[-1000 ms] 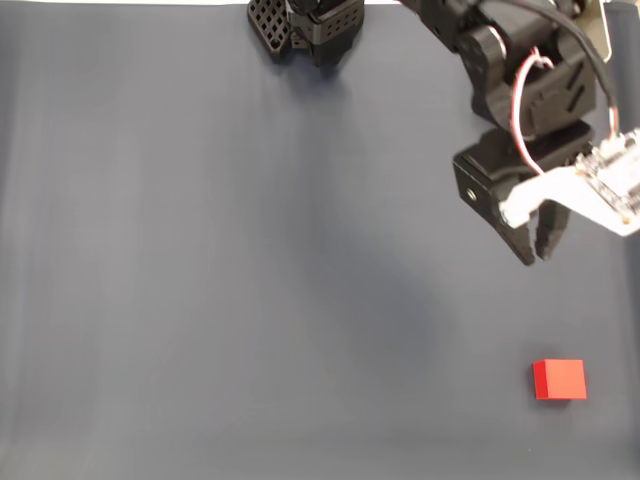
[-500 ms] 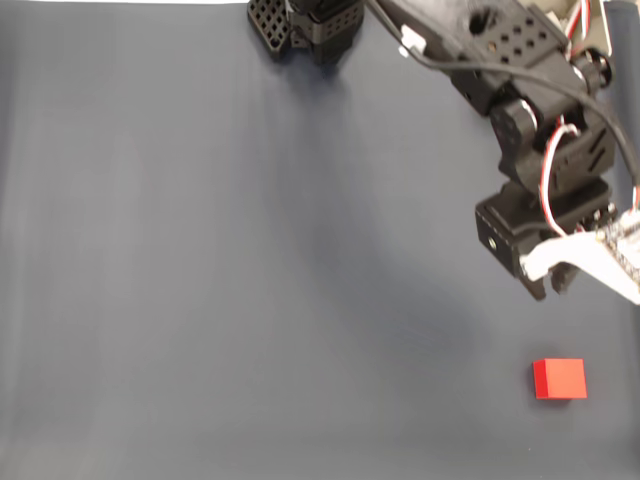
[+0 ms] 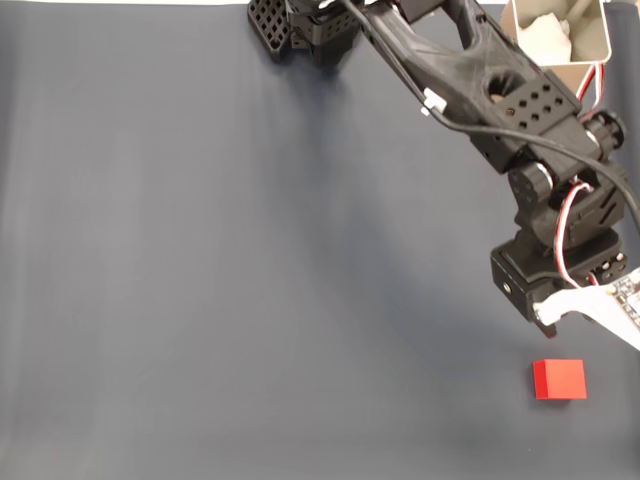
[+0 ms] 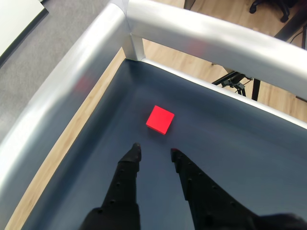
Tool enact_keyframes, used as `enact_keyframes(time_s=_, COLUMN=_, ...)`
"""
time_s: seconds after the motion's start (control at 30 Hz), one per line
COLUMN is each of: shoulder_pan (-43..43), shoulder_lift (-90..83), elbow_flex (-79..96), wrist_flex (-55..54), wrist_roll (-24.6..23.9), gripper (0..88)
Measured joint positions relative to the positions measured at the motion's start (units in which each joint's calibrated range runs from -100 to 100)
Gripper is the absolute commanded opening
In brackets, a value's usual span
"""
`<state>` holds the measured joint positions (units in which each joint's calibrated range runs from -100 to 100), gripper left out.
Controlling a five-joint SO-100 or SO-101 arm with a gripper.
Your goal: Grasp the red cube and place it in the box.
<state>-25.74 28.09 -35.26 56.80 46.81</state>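
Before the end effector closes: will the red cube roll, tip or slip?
The red cube sits flat on one face on the dark mat, so it probably won't roll or tip. Its flat sides should suit a pinch, but it lies turned relative to the open end effector, so it may twist. It looks rigid and likely light.

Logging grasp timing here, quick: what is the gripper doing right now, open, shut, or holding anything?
Gripper: open, holding nothing; its fingertips are apart and stop short of the red cube, which lies on the dark mat ahead of them.
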Motion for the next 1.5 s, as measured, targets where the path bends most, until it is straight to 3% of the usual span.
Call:
enact_keyframes(time_s=0.67, shoulder_pan=0.82, shoulder_lift=13.81, elbow_flex=-13.20, wrist_flex=-3.58, wrist_roll=0.00, gripper=30.4)
enact_keyframes(time_s=1.5, shoulder_pan=3.71, shoulder_lift=18.32, elbow_flex=-14.38, wrist_flex=-6.76, wrist_roll=0.49, gripper=37.6)
